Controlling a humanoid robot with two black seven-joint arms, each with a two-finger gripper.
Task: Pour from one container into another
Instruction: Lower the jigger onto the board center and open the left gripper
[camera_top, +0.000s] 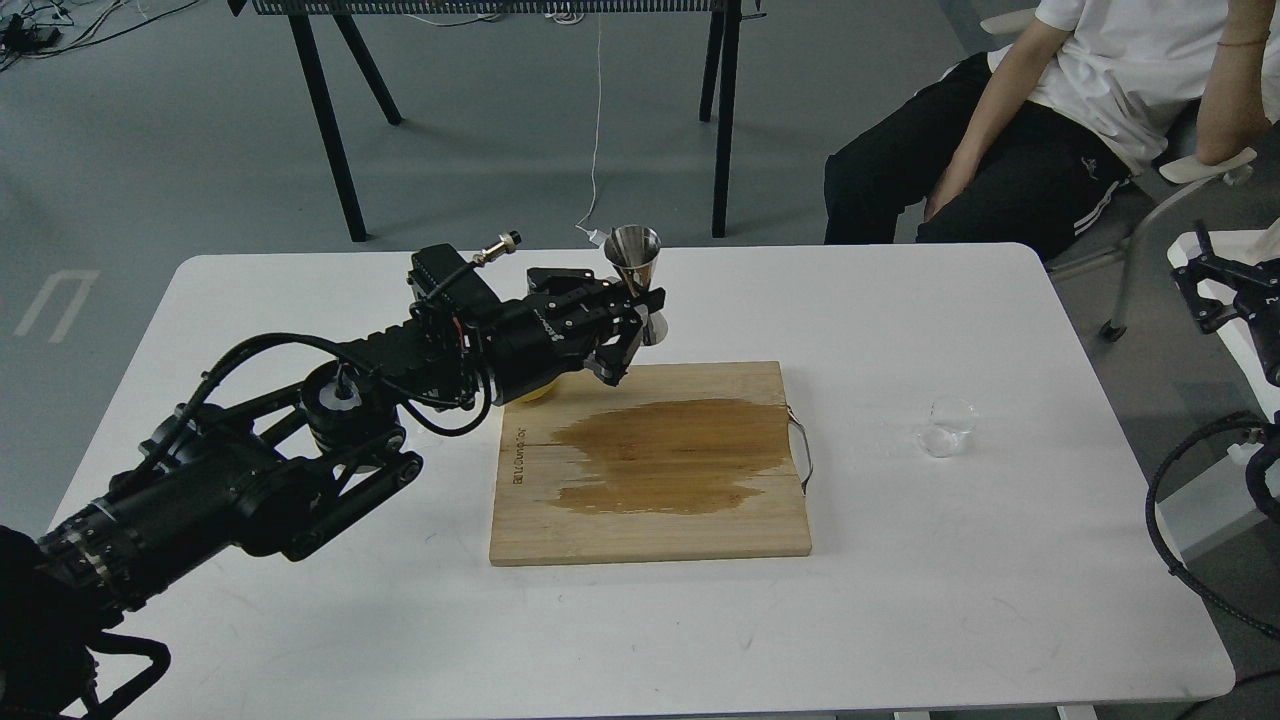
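The steel jigger (637, 270) is held upright in the air over the back edge of the wooden board (650, 470), with my left gripper (645, 312) shut on its narrow waist. The tiny clear glass cup (946, 427) stands on the white table (900, 600) to the right of the board, well apart from both grippers. Only part of my right gripper (1225, 290) shows at the right edge, off the table and beyond the cup; its fingers cannot be told apart.
The board carries a large wet stain (670, 455) and has a metal handle (803, 455) on its right side. My left arm hides almost all of the lemon (535, 395) at the board's back left corner. A seated person (1060, 110) is behind the table's far right.
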